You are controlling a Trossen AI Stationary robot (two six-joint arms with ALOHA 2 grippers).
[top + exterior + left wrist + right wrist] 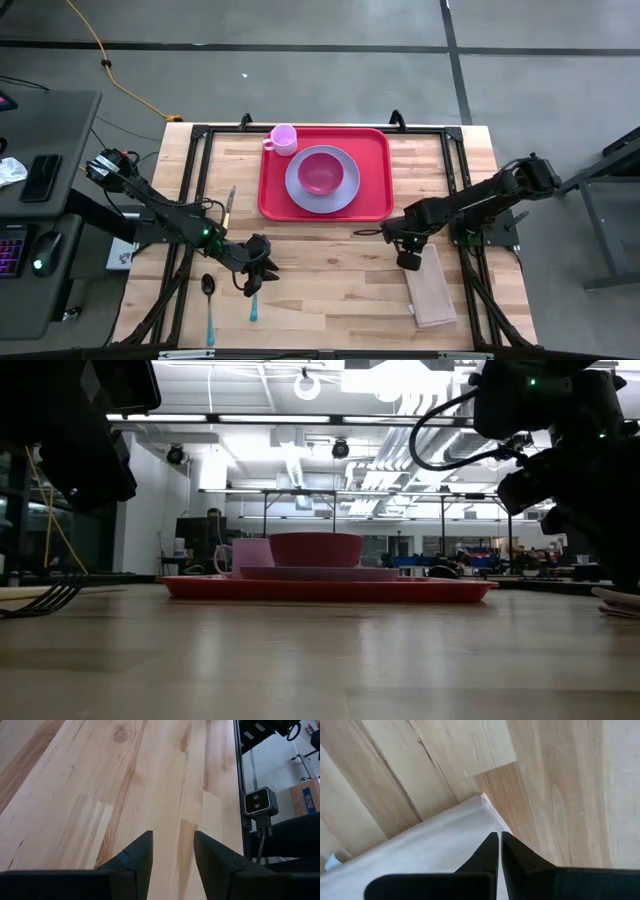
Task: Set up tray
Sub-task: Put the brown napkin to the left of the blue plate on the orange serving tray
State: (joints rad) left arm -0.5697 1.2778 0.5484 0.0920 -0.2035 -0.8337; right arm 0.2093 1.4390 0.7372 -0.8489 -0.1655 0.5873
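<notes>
Bare wooden table (150, 780) filled the left wrist view, with the left gripper (172, 852) hanging over it, its two dark fingers spread apart and nothing between them. From above, that left gripper (257, 268) sat near the table's front edge, just above a blue-handled utensil (254, 306), with a spoon (208, 292) lying beside it; whether the fingers touched the utensil was hard to tell from that height. A knife (229, 205) lay farther back, left of the tray.

The right gripper (499, 851) had its fingers pressed together, holding nothing, poised over the corner of the tan napkin (420, 855). Seen from overhead, the right gripper (407, 259) stood at the napkin's (432, 292) far end.

The tray (375, 175) lay at the back middle of the table, between the two arms, carrying a lavender plate (300, 190) with a pink bowl (322, 172) on it and a pink cup (283, 139) in its rear left corner.
</notes>
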